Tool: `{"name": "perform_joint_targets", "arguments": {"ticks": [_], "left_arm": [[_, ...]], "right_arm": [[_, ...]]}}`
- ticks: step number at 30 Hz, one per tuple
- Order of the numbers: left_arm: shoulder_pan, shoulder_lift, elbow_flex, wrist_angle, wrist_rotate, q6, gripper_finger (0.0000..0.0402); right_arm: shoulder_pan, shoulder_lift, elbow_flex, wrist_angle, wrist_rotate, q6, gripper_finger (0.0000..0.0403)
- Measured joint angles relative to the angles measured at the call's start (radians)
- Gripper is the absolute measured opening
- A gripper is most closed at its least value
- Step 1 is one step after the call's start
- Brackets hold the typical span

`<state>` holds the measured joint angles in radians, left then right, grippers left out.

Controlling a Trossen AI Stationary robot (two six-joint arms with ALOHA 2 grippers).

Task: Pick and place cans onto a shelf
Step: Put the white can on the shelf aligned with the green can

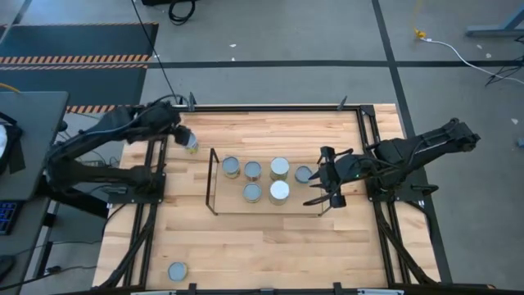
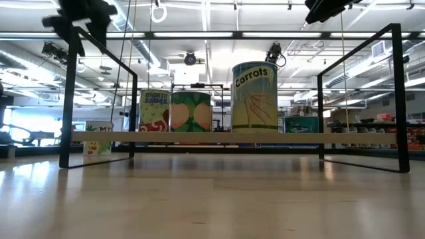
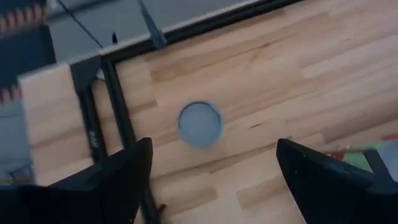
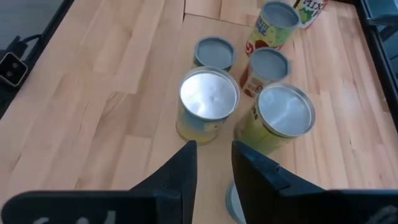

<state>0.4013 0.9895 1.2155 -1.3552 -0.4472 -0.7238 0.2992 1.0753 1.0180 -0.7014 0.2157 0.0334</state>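
The shelf (image 1: pixel 214 182), a low dark rod frame, stands mid-table with several cans on it, among them a shiny-topped can (image 1: pixel 279 191) and a "Carrots" can (image 2: pixel 255 96). My left gripper (image 3: pixel 211 155) is open and hovers above a lone grey-topped can (image 3: pixel 200 123) that stands upright on the table left of the shelf (image 1: pixel 191 144). My right gripper (image 4: pixel 212 158) is at the shelf's right end (image 1: pixel 326 176), its fingers a narrow gap apart and holding nothing. It is beside the rightmost can (image 1: pixel 304 174), whose rim shows below the fingers (image 4: pixel 228 202). Another can (image 1: pixel 177 271) stands near the front left edge.
The black outer table frame (image 1: pixel 360 115) runs around the wooden top. The shelf's upright end frames (image 2: pixel 96 99) rise beside the cans. Bare wood lies in front of the shelf (image 1: pixel 270 254).
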Motion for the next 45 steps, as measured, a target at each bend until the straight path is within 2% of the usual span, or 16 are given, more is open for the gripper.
{"name": "perform_joint_targets", "arguments": {"ticks": [7,9,11,16,19,24,29,37,41,43,45], "left_arm": [[0.291,0.134,-0.090,0.170,0.208,0.155,0.0347],[0.337,0.159,-0.142,0.237,0.284,0.237,0.0349],[0.352,0.174,-0.202,0.336,0.317,0.273,0.0351],[0.371,0.175,-0.338,0.544,0.318,0.318,0.0353],[0.370,0.174,-0.370,0.594,0.307,0.370,0.0353],[0.370,0.174,-0.364,0.596,0.284,0.372,0.0351],[0.354,0.140,-0.303,0.605,0.307,0.383,0.0342],[0.259,-0.043,-0.273,0.596,0.321,0.367,0.0353],[0.231,-0.095,-0.273,0.604,0.318,0.343,0.0354],[0.229,-0.102,-0.273,0.629,0.305,0.350,0.0354],[0.230,-0.099,-0.273,0.658,0.246,0.371,0.0354]], "right_arm": [[0.007,0.024,0.000,0.013,0.001,0.048,0.0107],[0.024,0.032,0.000,0.013,0.002,0.050,0.0107],[0.044,0.036,0.000,0.015,0.002,0.053,0.0107],[0.072,0.036,0.000,0.020,0.027,0.079,0.0107],[0.074,0.036,0.000,0.020,0.030,0.072,0.0107],[0.064,0.036,0.000,0.020,0.040,0.059,0.0107],[0.050,0.036,0.000,0.020,0.063,0.043,0.0107],[0.047,0.036,0.000,0.033,0.064,0.042,0.0115],[0.047,0.036,0.000,0.060,0.064,0.045,0.0124],[0.050,0.036,0.000,0.066,0.064,0.046,0.0129],[0.052,0.037,0.000,0.066,0.064,0.053,0.0132]]}}
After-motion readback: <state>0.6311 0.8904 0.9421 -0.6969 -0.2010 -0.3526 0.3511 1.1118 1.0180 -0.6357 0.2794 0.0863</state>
